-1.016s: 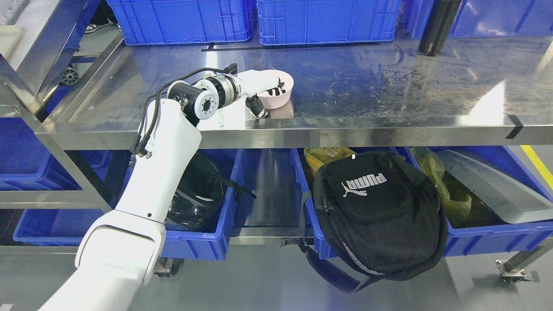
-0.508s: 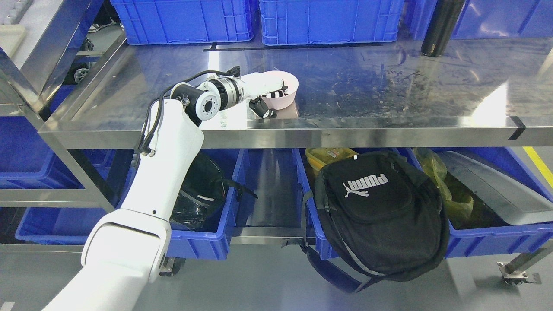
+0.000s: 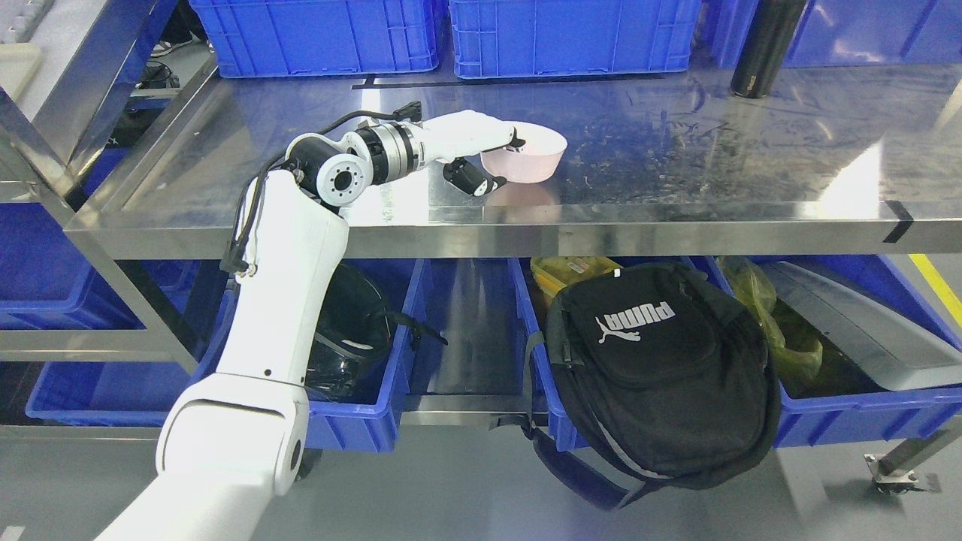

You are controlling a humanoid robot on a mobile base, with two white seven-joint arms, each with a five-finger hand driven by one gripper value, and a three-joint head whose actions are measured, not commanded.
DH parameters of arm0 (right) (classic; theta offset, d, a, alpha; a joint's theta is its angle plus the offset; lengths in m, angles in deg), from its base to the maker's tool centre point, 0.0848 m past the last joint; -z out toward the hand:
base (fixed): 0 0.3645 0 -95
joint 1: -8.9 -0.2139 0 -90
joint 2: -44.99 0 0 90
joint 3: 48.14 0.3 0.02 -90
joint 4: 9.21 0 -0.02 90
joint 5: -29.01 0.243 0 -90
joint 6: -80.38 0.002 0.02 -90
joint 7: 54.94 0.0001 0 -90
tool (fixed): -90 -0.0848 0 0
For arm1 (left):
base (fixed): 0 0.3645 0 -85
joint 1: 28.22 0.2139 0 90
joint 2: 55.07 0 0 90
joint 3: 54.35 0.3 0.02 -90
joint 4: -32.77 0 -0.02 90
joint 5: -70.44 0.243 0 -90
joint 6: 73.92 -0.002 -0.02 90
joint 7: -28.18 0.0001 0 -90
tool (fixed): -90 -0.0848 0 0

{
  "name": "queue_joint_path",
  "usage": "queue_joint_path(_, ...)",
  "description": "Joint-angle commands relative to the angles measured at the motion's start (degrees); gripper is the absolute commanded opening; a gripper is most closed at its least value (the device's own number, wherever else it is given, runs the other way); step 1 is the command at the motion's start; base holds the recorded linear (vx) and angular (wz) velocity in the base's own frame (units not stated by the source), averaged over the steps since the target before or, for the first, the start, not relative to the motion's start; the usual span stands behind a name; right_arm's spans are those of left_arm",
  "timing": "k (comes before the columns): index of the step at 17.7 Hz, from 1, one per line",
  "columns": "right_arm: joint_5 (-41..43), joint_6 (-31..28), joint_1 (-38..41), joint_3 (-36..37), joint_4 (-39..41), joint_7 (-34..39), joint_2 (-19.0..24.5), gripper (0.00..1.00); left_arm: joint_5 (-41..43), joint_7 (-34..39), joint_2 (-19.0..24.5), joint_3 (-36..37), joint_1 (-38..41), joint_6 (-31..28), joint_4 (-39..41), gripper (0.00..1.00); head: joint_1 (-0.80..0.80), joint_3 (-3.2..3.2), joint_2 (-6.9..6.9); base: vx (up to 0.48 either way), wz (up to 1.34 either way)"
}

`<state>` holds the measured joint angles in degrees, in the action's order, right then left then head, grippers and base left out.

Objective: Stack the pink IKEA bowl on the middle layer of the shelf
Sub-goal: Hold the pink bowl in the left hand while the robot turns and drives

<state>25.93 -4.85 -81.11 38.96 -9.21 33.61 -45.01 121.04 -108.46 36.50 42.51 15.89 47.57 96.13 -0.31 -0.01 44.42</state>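
1. Over on the left, your left arm comes up from the lower left corner and reaches onto the shelf (image 3: 676,203), the steel middle layer.
2. Next along, the left robot hand (image 3: 488,154) is closed on the pink bowl (image 3: 526,154): fingers lie over the near-left rim, thumb tucked under the wall.
3. There's the bowl itself, tilted and seemingly lifted just clear of the steel, near the shelf's front edge, left of its middle.
4. Handling call: it looks like a light, stiff plastic bowl with a smooth, slick wall. A rim pinch is the sensible hold, but it can pivot in your fingers, so keep it level.
5. No second bowl shows to stack onto; you'll have to find one or set this down flat.
6. Further right the shelf is bare steel, with a black bottle (image 3: 765,46) at the back right corner and blue crates (image 3: 571,37) along the back edge.
7. Your right hand isn't in view.
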Motion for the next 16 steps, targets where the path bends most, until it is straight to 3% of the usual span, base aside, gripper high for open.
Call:
queue_joint_path(1,0.00,-0.01,1.32,0.00,1.00,-0.04,-1.00,1.00,-6.11,0.32,-0.57,-6.51,6.24,3.74,20.11,0.00,0.00,0.00,0.00,-0.003,0.01)
queue_joint_path(5,0.00,-0.01,1.32,0.00,1.00,-0.04,-1.00,1.00,-9.37,0.32,-0.57,-7.92,9.58,13.51,24.17,0.00,0.00,0.00,0.00,-0.001,0.01)
queue_joint_path(10,0.00,-0.01,1.32,0.00,1.00,-0.04,-1.00,1.00,-12.36,0.41,-0.57,-10.11,14.86,13.51,26.11,0.00,0.00,0.00,0.00,0.001,0.01)
queue_joint_path(16,0.00,-0.01,1.32,0.00,1.00,-0.04,-1.00,1.00,-12.63,0.50,-0.57,-10.56,15.83,13.51,26.63,0.01,0.00,0.00,0.00,-0.009,0.19)
